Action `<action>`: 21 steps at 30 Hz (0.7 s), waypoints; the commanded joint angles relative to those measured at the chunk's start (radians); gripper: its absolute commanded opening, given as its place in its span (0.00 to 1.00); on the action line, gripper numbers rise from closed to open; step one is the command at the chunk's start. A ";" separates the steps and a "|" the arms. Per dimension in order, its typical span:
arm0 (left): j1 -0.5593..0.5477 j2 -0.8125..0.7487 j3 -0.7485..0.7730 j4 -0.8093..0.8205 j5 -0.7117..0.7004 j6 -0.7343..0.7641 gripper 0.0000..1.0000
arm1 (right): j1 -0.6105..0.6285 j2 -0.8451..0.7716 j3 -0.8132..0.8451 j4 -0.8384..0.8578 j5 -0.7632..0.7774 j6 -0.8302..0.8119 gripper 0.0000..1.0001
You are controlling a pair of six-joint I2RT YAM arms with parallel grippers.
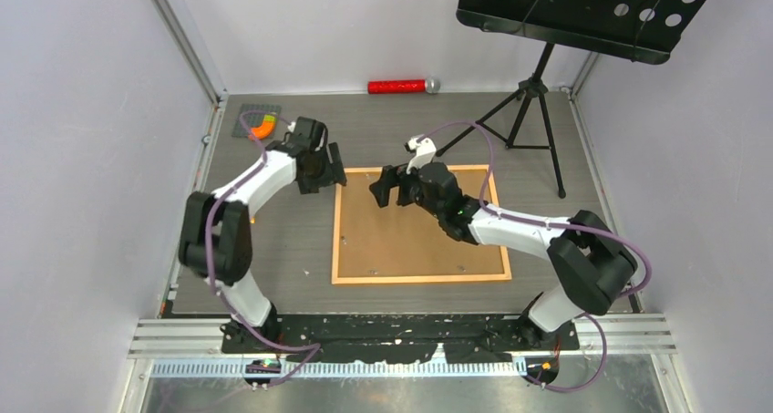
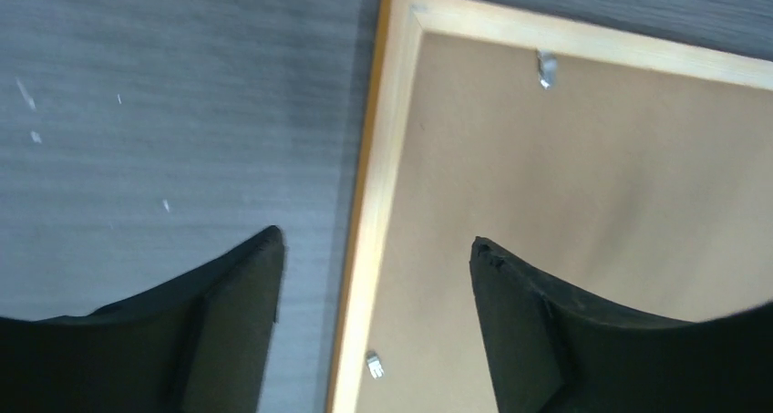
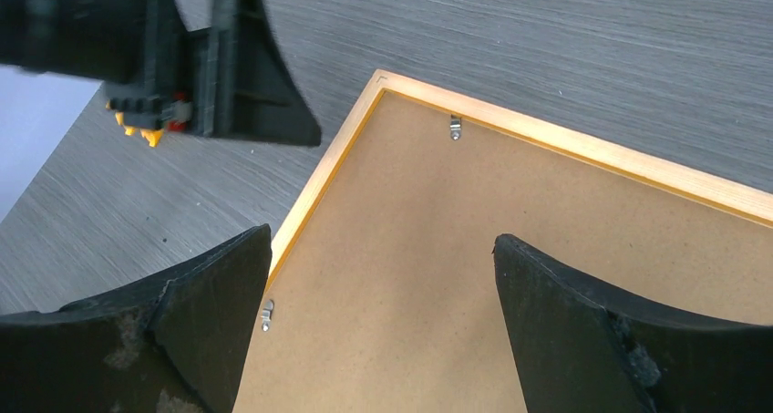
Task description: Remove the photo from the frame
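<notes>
Orange-edged wood made one large rectangular frame (image 1: 419,278), which lay flat and back-side up near the middle of a grey wood-grain table (image 1: 273,249). One plain brown backing board (image 1: 410,240) filled it, so the photo was hidden in all three views. Each wrist camera showed two small metal clips on the board's edge: the left wrist view showed one on the far side (image 2: 546,68) and one on the left side (image 2: 375,365), and the right wrist view showed the same pair (image 3: 455,127) (image 3: 266,314). Two white and black arms reached in from the near edge. The left gripper (image 2: 374,244) was spread wide with nothing between its two fingers, which straddled the frame's left rail close to the far-left corner. The right gripper (image 3: 383,240) was also wide apart and empty, over the board beside that same corner. The two grippers were near each other but apart. One red tube with a silver end (image 1: 397,87) lay against the far wall. One black music stand (image 1: 583,7) stood on a tripod at the far right. One small orange and green object (image 1: 264,126) sat on a dark mat at the far left.
</notes>
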 commanded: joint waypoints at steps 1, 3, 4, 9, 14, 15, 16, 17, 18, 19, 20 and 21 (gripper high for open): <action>0.008 0.144 0.140 -0.088 -0.067 0.098 0.70 | 0.001 -0.075 -0.016 -0.002 0.010 -0.021 0.96; 0.008 0.206 0.186 -0.093 -0.053 0.113 0.65 | 0.000 -0.089 -0.028 -0.008 0.031 -0.027 0.96; 0.008 0.229 0.203 -0.092 -0.043 0.117 0.63 | 0.000 -0.093 -0.036 -0.009 0.045 -0.029 0.96; 0.002 0.315 0.267 -0.106 -0.032 0.114 0.48 | 0.000 -0.116 -0.069 -0.016 0.083 -0.024 0.96; -0.028 0.381 0.293 -0.145 -0.059 0.108 0.25 | 0.000 -0.119 -0.093 -0.010 0.100 -0.036 0.96; -0.033 0.394 0.289 -0.154 -0.059 0.097 0.12 | 0.000 -0.114 -0.087 -0.008 0.093 -0.051 0.96; -0.035 0.398 0.283 -0.161 -0.058 0.086 0.06 | 0.000 -0.100 -0.077 -0.012 0.085 -0.065 0.96; -0.038 0.393 0.272 -0.167 -0.058 0.077 0.00 | 0.001 -0.089 -0.053 -0.029 0.063 -0.106 0.96; -0.039 0.372 0.250 -0.162 -0.058 0.065 0.00 | 0.001 -0.062 -0.035 -0.045 0.053 -0.125 0.96; -0.039 0.351 0.203 -0.149 -0.047 0.049 0.00 | 0.004 -0.046 0.005 -0.089 0.042 -0.158 0.96; -0.040 0.328 0.164 -0.134 -0.039 0.034 0.00 | 0.004 -0.016 0.023 -0.107 0.038 -0.174 0.96; -0.039 0.306 0.131 -0.128 -0.038 0.009 0.00 | 0.006 0.000 0.058 -0.140 0.038 -0.199 0.96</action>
